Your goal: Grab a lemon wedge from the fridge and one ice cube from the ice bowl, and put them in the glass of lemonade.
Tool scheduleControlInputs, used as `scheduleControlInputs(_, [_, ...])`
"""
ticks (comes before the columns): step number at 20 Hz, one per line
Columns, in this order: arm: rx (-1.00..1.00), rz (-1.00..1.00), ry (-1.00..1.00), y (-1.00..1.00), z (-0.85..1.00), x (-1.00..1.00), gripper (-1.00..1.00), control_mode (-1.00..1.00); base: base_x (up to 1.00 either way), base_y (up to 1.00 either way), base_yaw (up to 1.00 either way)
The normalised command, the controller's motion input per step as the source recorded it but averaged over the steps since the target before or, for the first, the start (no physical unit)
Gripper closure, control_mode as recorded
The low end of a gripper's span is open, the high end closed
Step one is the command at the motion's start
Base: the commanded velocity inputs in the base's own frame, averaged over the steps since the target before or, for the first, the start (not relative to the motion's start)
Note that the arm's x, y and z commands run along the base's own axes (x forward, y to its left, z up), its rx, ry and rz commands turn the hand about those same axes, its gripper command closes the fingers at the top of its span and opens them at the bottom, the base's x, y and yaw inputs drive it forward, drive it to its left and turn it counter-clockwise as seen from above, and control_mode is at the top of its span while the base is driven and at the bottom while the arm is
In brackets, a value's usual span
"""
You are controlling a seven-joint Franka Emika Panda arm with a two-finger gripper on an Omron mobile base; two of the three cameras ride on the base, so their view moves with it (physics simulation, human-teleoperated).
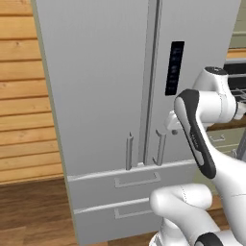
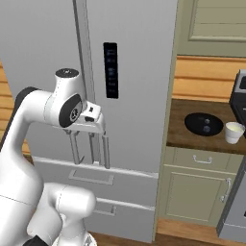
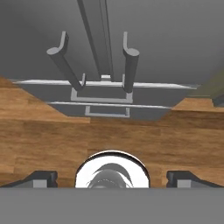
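The light-grey fridge [image 1: 105, 96] [image 2: 43, 57] [image 3: 166, 30] stands shut, so the lemon wedge is hidden. My gripper [image 2: 87, 131] [image 3: 112, 178] hangs open and empty just in front of the two vertical door handles [image 3: 130, 65], pointing down along them; in the left base view the hand [image 1: 171, 123] sits beside the right handle [image 1: 160, 148]. On the counter to the right lies the black ice bowl [image 2: 203, 123] with small pale ice cubes [image 2: 206, 120] in it. The whitish glass of lemonade [image 2: 234, 132] stands just right of the bowl.
Two fridge drawers [image 1: 137, 181] lie below the doors. A brown counter [image 2: 181, 134] over green-grey cabinets [image 2: 194, 190] adjoins the fridge on the right, with a dark stove [image 2: 240, 89] at the far edge. A wooden wall [image 1: 24, 96] flanks the fridge's left, and the floor [image 3: 52, 140] is wooden.
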Motion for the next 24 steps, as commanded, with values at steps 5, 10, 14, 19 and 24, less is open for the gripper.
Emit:
scheduleControlInputs(5, [0.00, 0.00, 0.00, 0.00, 0.00, 0.00, -1.00, 1.00, -0.90, 0.00, 0.00])
scheduleControlInputs(10, [0.00, 0.00, 0.00, 0.00, 0.00, 0.00, -1.00, 1.00, -0.72, 0.00, 0.00])
scheduleControlInputs(14, [0.00, 0.00, 0.00, 0.00, 0.00, 0.00, -1.00, 1.00, -0.69, 0.00, 0.00])
scheduleControlInputs(19, [0.00, 0.00, 0.00, 0.00, 0.00, 0.00, -1.00, 1.00, -0.66, -0.02, 0.00])
scheduleControlInputs(24, [-0.04, 0.00, -0.06, 0.02, -0.29, -0.53, -1.00, -1.00, 0.00, 0.00, 0.00])
